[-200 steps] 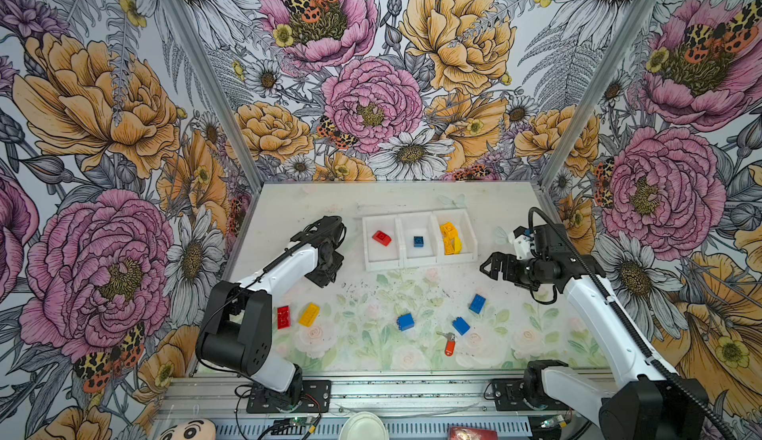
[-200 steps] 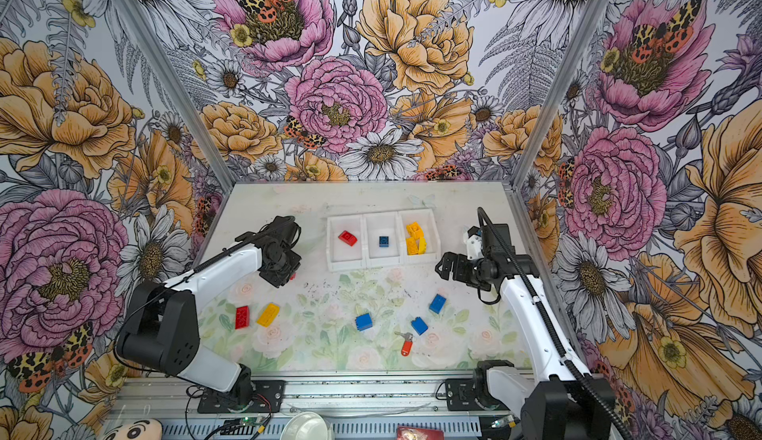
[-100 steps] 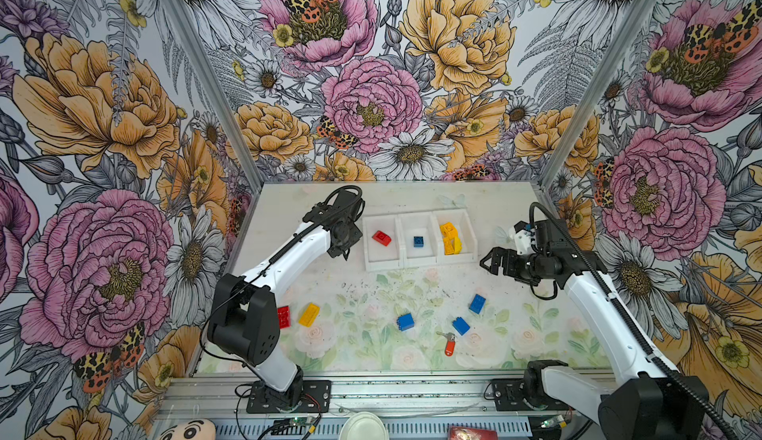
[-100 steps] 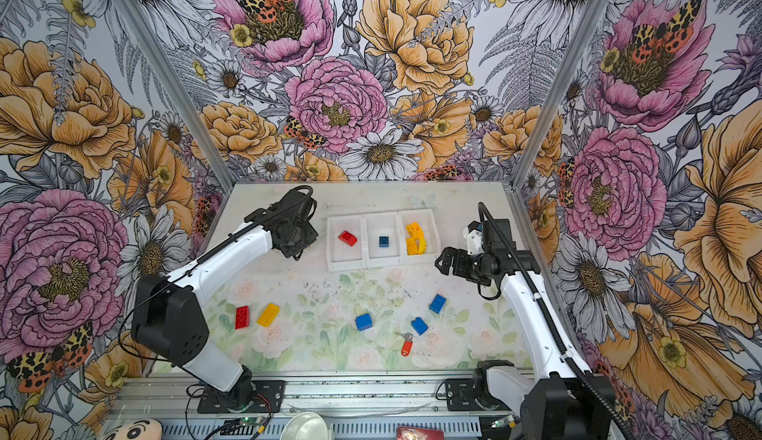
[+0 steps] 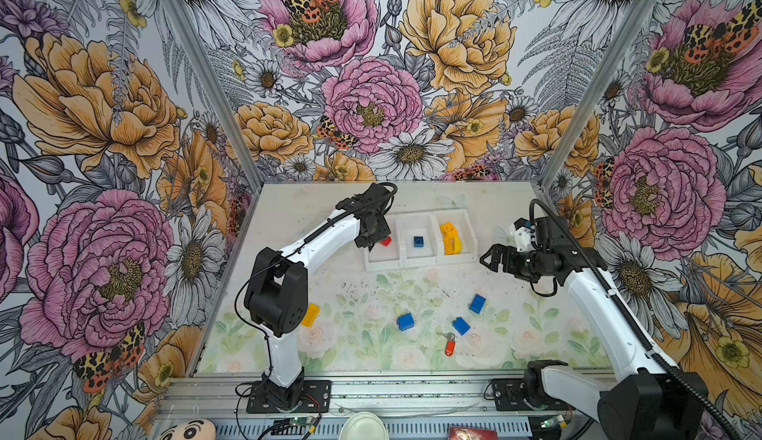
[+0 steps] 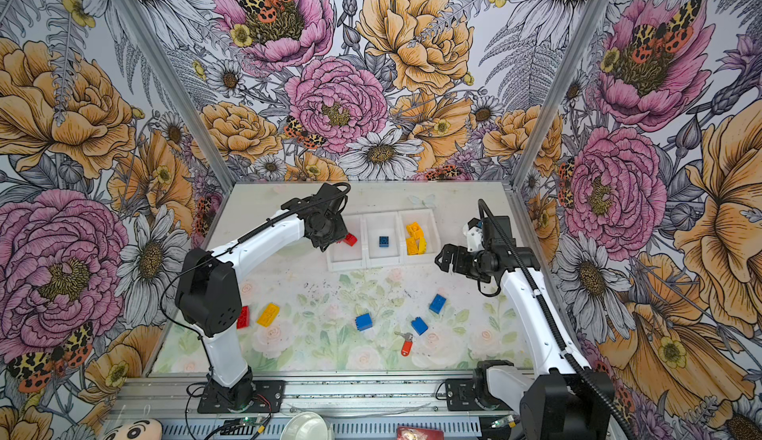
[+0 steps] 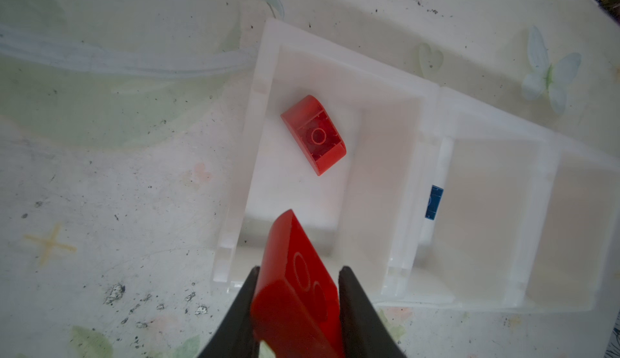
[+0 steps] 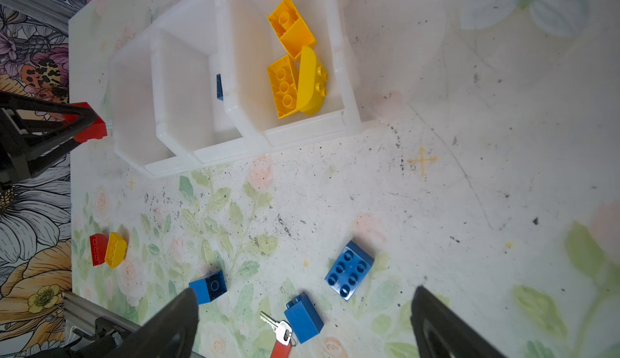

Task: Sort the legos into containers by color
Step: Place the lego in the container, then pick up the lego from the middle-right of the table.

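While the left gripper (image 7: 298, 269) is clamped on a red lego (image 7: 292, 306) over the rim of the leftmost of the three white containers (image 5: 420, 259), where a second red lego (image 7: 313, 134) lies, the right gripper (image 5: 487, 258) hangs wide open and empty just beside the row's other end. The middle container holds one blue lego (image 5: 419, 242) and the rightmost holds several yellow legos (image 5: 450, 238). On the tabletop (image 5: 536, 334) lie three loose blue legos (image 5: 477, 304), a loose yellow lego (image 5: 310, 315) and a loose red lego (image 6: 243, 317), with a key tag (image 5: 449, 345) near the blue ones.
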Robot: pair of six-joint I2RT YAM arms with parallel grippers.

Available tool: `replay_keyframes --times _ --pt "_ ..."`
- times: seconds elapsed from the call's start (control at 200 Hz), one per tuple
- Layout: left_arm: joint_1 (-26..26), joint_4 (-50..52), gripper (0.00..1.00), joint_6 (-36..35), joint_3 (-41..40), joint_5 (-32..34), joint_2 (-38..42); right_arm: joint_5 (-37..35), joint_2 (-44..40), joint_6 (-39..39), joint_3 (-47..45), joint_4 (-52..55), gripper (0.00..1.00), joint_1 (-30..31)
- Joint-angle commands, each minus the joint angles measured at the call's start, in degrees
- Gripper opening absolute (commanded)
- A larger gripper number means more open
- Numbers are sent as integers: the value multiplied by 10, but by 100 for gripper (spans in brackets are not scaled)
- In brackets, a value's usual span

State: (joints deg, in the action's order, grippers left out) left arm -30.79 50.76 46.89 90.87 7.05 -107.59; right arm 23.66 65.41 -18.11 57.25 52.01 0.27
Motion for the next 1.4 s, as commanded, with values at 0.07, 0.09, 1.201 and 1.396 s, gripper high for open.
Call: replay_keyframes --times 0.07,0.09,1.201,1.396 --pt "-4 0 2 -25 32 -33 -30 -3 4 11 22 -2 100 -4" --pt "-4 0 2 -25 33 -34 -33 -4 5 12 22 -2 100 -3" --pt "-29 -60 89 -44 -22 -25 13 -81 38 -38 25 3 100 83" --pt "-27 -101 91 -38 -91 -32 83 -110 15 -83 -12 5 99 92"
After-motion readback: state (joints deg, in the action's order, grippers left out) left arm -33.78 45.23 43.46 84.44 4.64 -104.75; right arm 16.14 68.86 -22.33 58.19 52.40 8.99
